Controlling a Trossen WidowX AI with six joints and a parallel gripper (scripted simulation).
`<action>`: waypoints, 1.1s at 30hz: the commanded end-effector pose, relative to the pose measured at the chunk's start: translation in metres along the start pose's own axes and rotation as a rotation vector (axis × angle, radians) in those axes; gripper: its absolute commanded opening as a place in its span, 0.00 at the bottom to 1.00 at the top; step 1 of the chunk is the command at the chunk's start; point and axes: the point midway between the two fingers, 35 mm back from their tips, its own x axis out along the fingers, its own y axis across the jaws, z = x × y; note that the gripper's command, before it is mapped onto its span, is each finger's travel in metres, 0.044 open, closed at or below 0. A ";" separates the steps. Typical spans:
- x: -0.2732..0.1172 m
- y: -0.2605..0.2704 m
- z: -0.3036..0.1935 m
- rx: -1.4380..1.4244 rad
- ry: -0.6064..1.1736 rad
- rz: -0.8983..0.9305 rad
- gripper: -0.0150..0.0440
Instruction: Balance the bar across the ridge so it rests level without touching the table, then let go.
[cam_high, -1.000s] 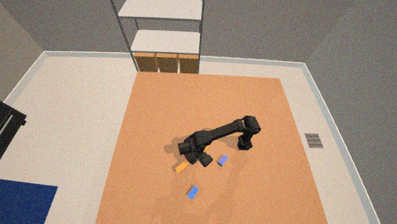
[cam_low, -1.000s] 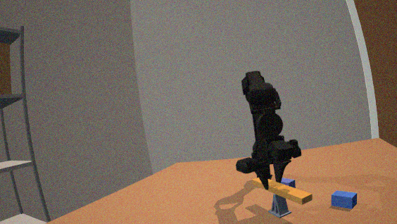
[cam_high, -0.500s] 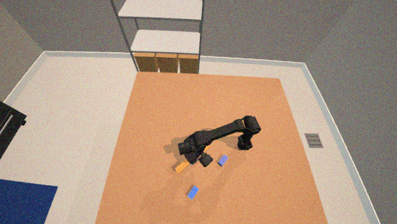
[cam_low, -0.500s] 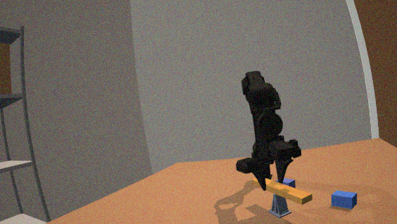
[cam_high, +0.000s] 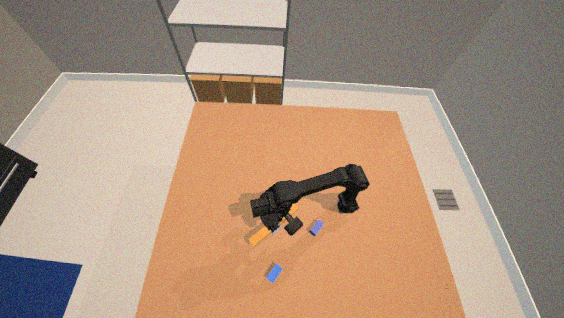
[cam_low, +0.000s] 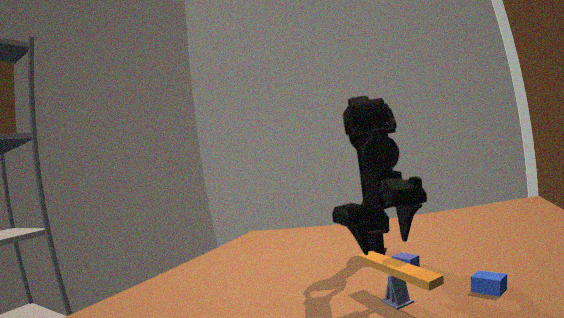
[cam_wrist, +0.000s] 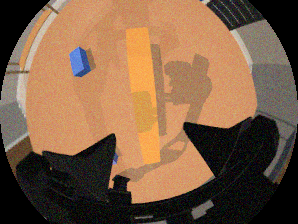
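The orange bar (cam_high: 259, 235) (cam_low: 425, 276) (cam_wrist: 138, 60) lies across the top of the grey-blue ridge (cam_low: 397, 295), with both ends off the table. It looks about level, though the slanted view makes a slight tilt hard to judge. In the wrist view the ridge is hidden under the bar. My gripper (cam_high: 283, 225) (cam_low: 386, 246) (cam_wrist: 150, 131) is wide open and empty. Its fingertips stand apart on either side of the bar, near the arm-side half, with gaps in the wrist view. In the exterior view the tips look around or just above the bar's height.
A blue block (cam_high: 274, 273) (cam_low: 488, 283) (cam_wrist: 79, 62) lies on the orange table (cam_high: 225, 150) (cam_low: 200, 280) to one side of the bar. A second, more violet-blue block (cam_high: 316, 227) (cam_low: 405, 259) (cam_wrist: 115, 158) lies nearer the arm's base. Shelves (cam_high: 235, 59) stand beyond the table.
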 end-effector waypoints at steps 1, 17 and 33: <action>-0.042 0.001 -0.001 0.001 -0.018 -0.008 1.00; -0.058 0.002 -0.004 0.001 -0.019 -0.009 1.00; -0.058 0.002 -0.004 0.001 -0.019 -0.009 1.00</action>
